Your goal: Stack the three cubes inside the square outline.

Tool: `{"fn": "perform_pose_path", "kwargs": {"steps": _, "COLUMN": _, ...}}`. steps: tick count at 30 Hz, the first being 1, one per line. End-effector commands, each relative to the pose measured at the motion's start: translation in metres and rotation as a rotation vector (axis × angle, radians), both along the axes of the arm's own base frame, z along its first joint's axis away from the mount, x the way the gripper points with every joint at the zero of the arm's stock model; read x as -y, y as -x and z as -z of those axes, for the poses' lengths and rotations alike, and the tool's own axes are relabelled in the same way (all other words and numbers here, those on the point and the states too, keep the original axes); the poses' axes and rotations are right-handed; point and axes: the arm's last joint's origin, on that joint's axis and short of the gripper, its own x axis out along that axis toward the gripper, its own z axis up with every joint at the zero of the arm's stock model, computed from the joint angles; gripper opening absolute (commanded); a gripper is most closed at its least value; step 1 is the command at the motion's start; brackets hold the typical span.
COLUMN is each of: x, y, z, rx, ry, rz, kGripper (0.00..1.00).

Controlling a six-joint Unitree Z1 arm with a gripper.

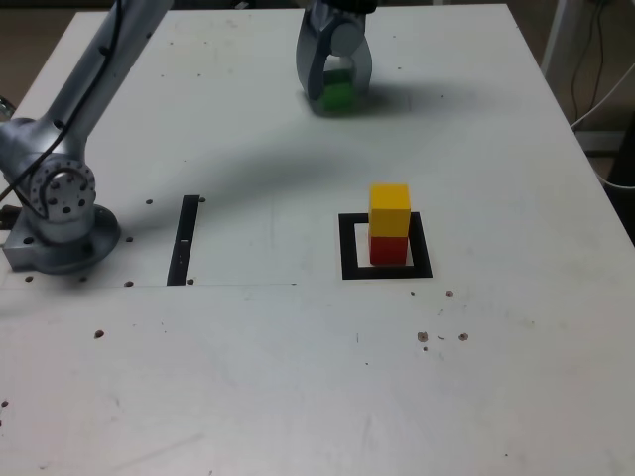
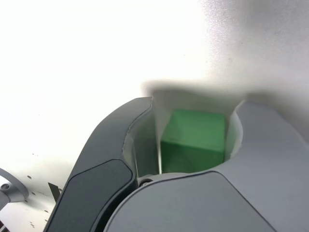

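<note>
Green cube (image 2: 194, 140) between gripper (image 1: 335, 91) jaws.

We see only part of the green cube (image 1: 338, 92): the gripper (image 1: 334, 97) covers its sides, so we cannot tell whether the jaws press it. The yellow cube (image 1: 390, 210) hides the red cube's (image 1: 389, 249) top. The arm (image 1: 84, 89) runs off the far edge.

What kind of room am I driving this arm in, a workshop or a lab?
Probably a lab test bench: a bare white table marked with a black square outline and a black strip, the arm's base fixed to it, and loose cables beyond the right edge.
</note>
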Motion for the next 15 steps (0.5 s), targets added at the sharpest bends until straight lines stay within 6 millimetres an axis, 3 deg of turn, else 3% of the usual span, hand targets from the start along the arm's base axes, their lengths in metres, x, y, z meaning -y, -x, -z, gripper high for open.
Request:
{"fn": "perform_pose_path", "kwargs": {"steps": 1, "x": 0.001, "y": 0.000, "z": 0.002, "rx": -0.008, "ry": 0.011, "rz": 0.003, "kGripper": 0.37}}
{"fn": "perform_pose_path", "kwargs": {"steps": 9, "x": 0.005, "y": 0.001, "z": -0.006, "rx": -0.004, "ry": 0.004, "rz": 0.011, "kGripper": 0.37}}
{"fn": "perform_pose_path", "kwargs": {"steps": 15, "x": 0.026, "y": 0.001, "z": -0.029, "rx": 0.005, "ry": -0.006, "rz": 0.044, "kGripper": 0.37}}
